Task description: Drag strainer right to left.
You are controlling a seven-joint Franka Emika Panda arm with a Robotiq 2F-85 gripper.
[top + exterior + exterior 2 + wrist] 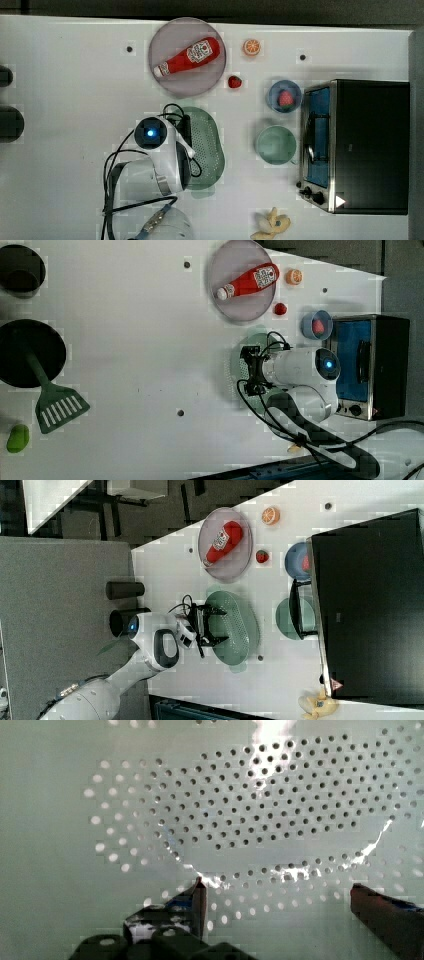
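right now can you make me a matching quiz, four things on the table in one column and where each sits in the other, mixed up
Things:
1. ketchup bottle
2. strawberry
3. strainer
4. orange slice

Places:
A. under the open claw
B. on the grey plate
C. bare table, to the top view's right of the plate
D. in the blue bowl

Pairs: 1-B, 2-D, 3-A, 4-C

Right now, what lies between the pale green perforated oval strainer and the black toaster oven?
In the top view, a plain round green bowl sits between the pale green perforated oval strainer and the black toaster oven, touching neither.
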